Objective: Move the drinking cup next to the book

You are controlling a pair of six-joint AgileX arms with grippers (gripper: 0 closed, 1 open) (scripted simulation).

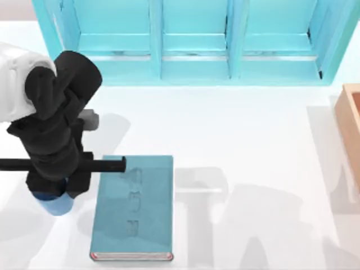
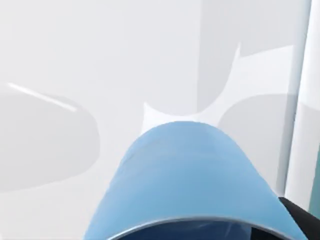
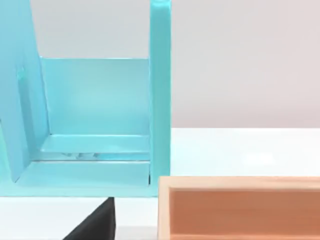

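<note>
One drinking cup (image 1: 55, 203) sits under the left gripper (image 1: 56, 191) at the desk's (image 1: 242, 129) left side, just left of the book (image 1: 134, 208); whether cup and book touch cannot be told. From above, the black wrist hides all but the cup's pale-blue lower part. In the left wrist view the cup (image 2: 187, 185) rises close to the camera, its darker blue inside seen past the rim; what it holds cannot be made out, nor whether the fingers pinch it or stand spread. The book lies flat, its red-trimmed edge toward the near side of the desk. Along the far edge stands the turquoise shelf unit (image 1: 194, 42), its three bays open toward the desk. A tan wooden box (image 1: 350, 126) sits at the right edge; the right wrist view looks into its hollow (image 3: 240, 210), beside the shelf unit's end bay (image 3: 95, 125). Between book and box the white desk lies bare.
</note>
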